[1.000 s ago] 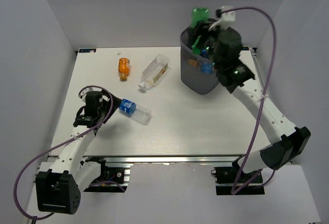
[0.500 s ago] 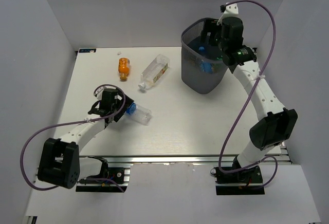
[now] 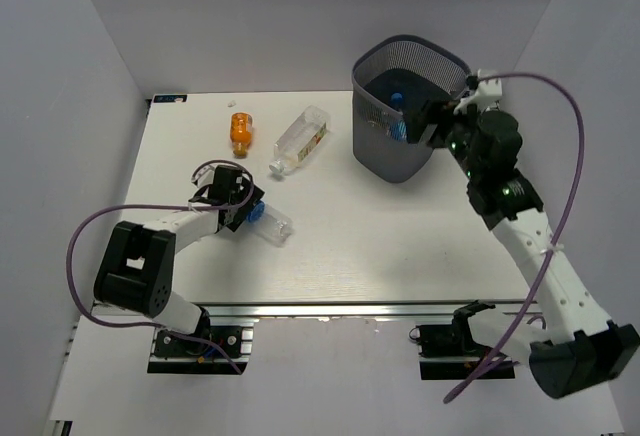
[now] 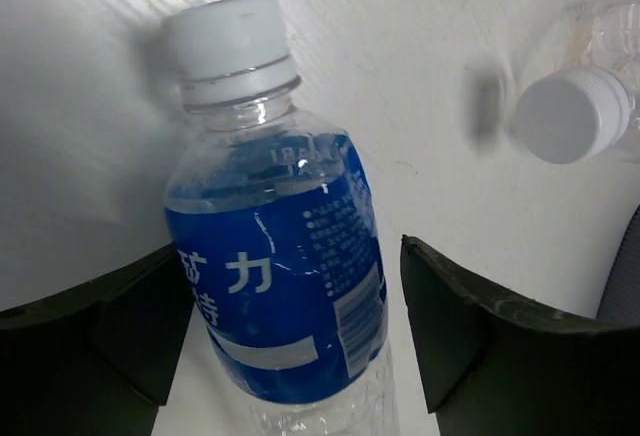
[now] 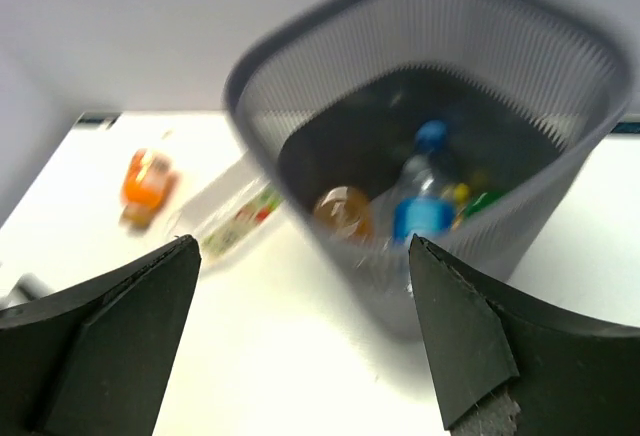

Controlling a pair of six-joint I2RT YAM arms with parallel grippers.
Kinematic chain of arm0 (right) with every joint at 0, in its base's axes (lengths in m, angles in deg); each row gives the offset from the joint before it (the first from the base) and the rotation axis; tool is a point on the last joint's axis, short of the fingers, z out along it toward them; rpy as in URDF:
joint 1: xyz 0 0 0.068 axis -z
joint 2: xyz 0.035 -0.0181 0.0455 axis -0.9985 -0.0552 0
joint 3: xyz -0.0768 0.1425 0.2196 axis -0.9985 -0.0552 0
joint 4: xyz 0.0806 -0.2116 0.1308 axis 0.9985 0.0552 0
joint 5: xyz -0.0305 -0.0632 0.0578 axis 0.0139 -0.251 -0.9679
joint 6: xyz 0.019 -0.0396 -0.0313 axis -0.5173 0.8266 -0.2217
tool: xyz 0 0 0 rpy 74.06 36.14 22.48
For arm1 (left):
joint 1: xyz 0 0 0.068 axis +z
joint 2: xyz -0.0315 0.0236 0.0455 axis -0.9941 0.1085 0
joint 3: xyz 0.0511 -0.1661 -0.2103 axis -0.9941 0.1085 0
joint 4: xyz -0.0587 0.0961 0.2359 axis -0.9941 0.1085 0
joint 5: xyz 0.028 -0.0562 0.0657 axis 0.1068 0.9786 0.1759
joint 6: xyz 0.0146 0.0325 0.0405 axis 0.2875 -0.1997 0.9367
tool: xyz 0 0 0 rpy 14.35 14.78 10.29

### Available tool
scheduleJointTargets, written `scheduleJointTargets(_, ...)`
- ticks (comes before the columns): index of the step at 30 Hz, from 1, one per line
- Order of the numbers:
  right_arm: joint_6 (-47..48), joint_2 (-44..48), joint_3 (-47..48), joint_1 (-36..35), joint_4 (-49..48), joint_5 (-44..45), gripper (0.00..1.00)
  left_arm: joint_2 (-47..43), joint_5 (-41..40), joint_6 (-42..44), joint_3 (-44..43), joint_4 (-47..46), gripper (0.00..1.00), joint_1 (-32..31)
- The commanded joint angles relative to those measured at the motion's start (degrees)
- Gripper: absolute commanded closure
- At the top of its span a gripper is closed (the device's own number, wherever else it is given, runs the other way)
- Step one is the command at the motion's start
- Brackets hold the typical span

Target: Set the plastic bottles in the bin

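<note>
While the left gripper stood open over the table, its two dark fingers straddled the labelled upper part of a clear bottle with a blue label, which lay on its side well to the left of the bin and nearer the arm bases. The jaws were spread wider than the bottle. The finger on the left of the wrist view sat close against the label, though contact could not be told, and the other stood off with bare table showing between. This bottle wore a white screw cap, and its blue label carried white Chinese characters, "矿力" on one line and "特" below, beside a pale panel with a barcode; the fine print and the faint embossing on the shoulder were too small to read. The right gripper hung beside the bin on its right, pointing towards it, jaws released wide and holding nothing. Its view was blurred, yet inside the bin a blue-capped bottle with a blue label could be seen, with an orange-brown bottle just beside it and something green on the other side. An orange bottle lay on the table well to the left of the bin, and a squarish clear bottle with a colourful label lay between that one and the bin, its white cap towards the blue-labelled bottle; no writing on either could be read.
</note>
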Motion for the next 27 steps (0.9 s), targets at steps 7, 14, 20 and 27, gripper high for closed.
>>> scheduleJointTargets(7, 1.4, 10.0, -13.5, -10.3, -3.4, -13.6, 0.11, 1.7, -0.6, 0.5, -4.8, 0.1, 0.44, -3.6)
scheduleJointTargets(14, -0.3, 5.2, -18.7, -18.7, -6.2, -19.3, 0.11, -5.8, -3.6, 0.8, -7.7, 0.8, 0.52, -8.5)
scheduleJointTargets(20, -2.7, -3.5, -17.3, -23.2, -9.9, -20.8, 0.11, -10.9, -2.9, 2.9, -9.9, -0.6, 0.5, -14.0)
scheduleJointTargets(27, -5.4, -12.8, -15.2, -28.6, -17.1, -17.1, 0.11, -13.4, -4.4, 2.2, -10.6, -2.3, 0.5, -19.0)
